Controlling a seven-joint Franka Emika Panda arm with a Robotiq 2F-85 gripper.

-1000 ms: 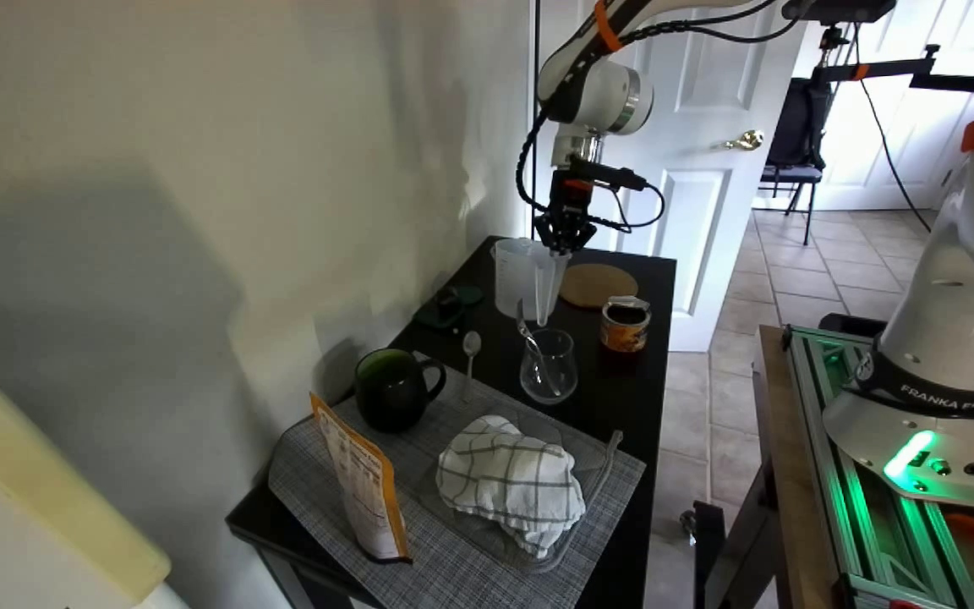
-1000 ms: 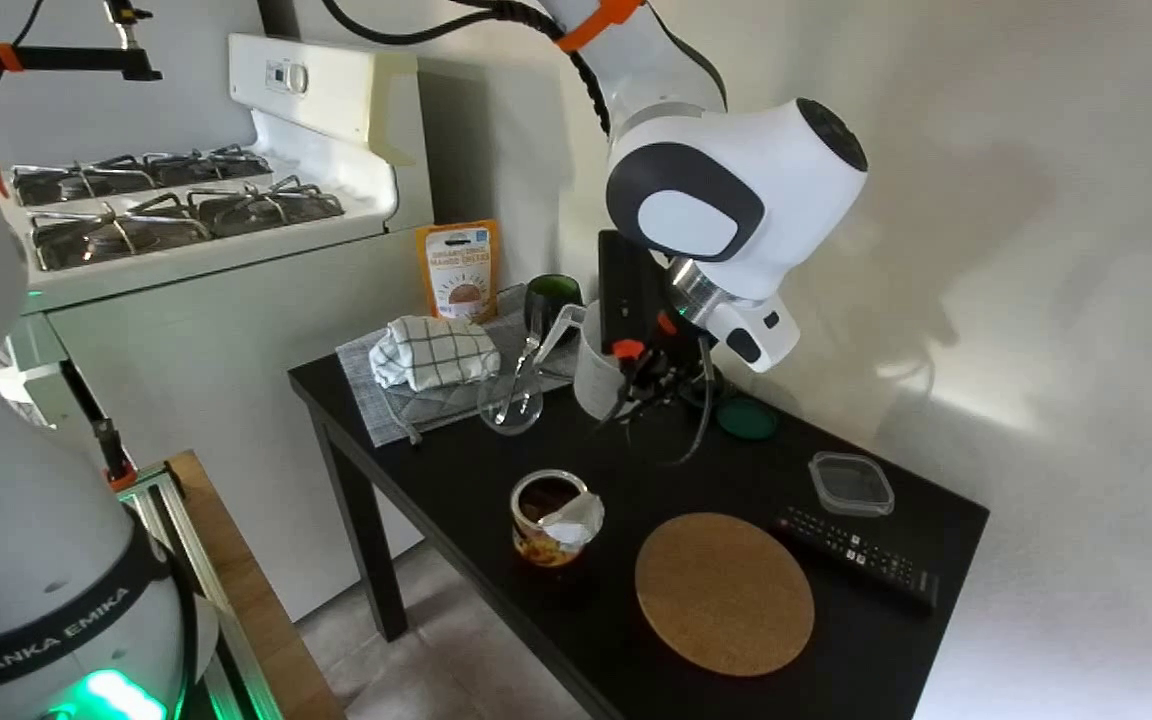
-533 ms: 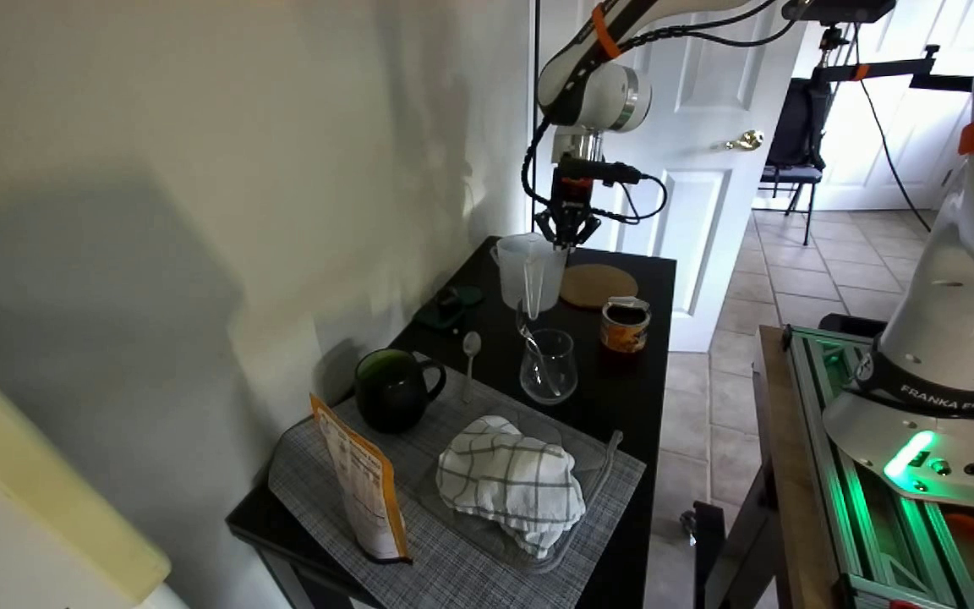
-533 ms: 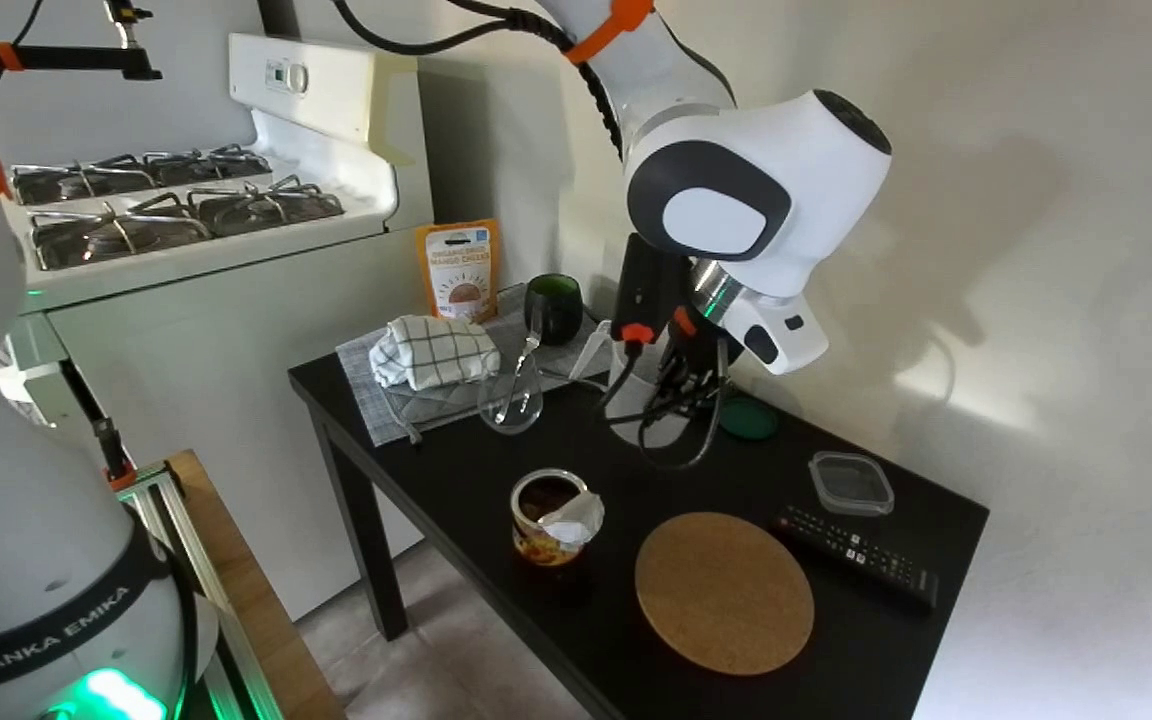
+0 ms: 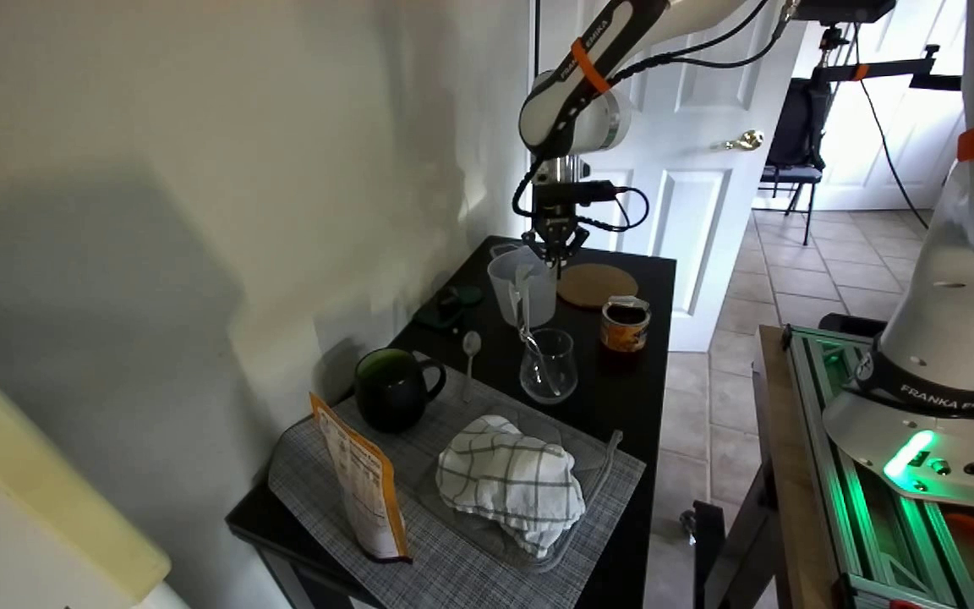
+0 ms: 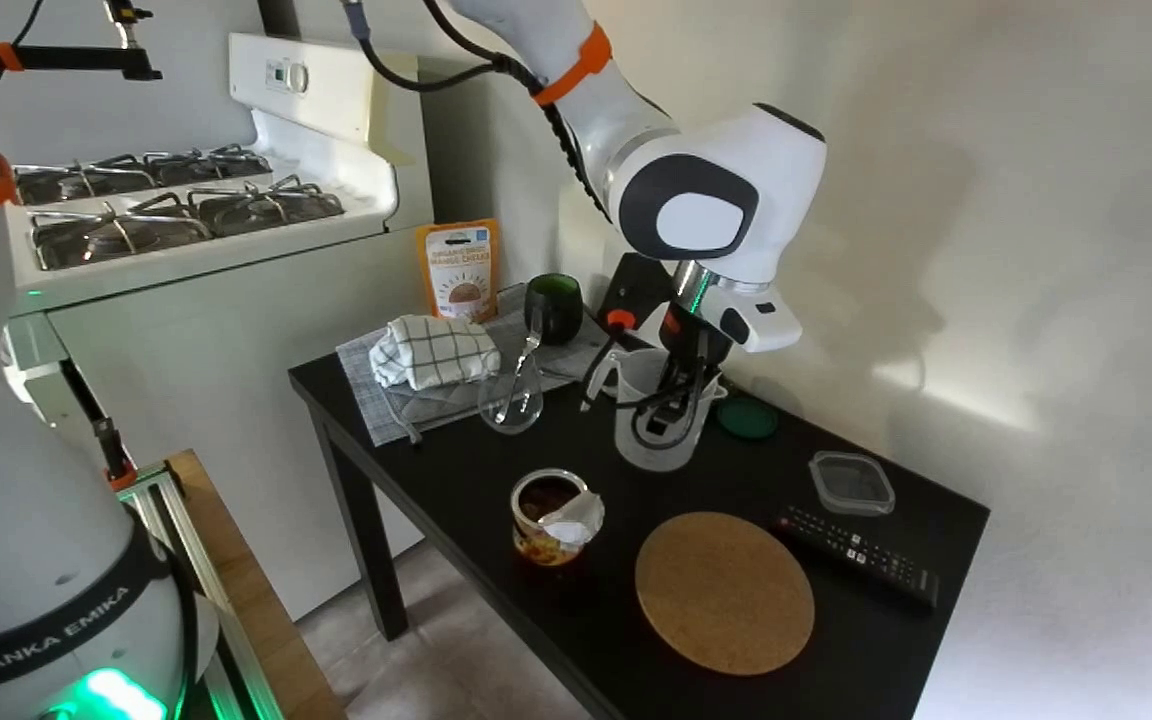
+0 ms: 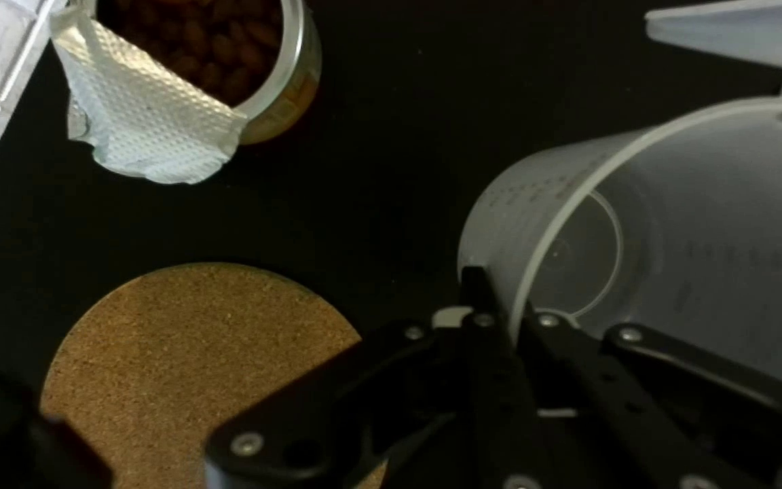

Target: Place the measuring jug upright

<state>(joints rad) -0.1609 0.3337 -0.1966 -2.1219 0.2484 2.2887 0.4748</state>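
Note:
The measuring jug point(image 5: 542, 302) is clear with a greyish tint and shows in both exterior views, low over the black table. It also shows in an exterior view point(image 6: 652, 460), partly behind the arm's cables, mouth up and close to upright. In the wrist view the jug point(image 7: 723, 238) fills the right side, with its rim and inside base visible. My gripper point(image 7: 503, 302) is shut on the jug's wall at the rim, one finger outside and one inside. The gripper point(image 5: 556, 264) is above the jug's far side. I cannot tell whether the base touches the table.
A stemless glass with a spoon point(image 5: 548, 381) stands close to the jug's handle. An opened can point(image 6: 548, 545), a round cork mat point(image 6: 724, 593), a green lid point(image 6: 747, 418), a remote point(image 6: 856, 560) and a dark mug point(image 5: 392, 396) are around. The wall is behind.
The jug, held in my gripper, has shifted and turned from a clearer tilt to nearly upright. Its mouth shows more in both exterior views. The gripper has lowered slightly over the last half second.

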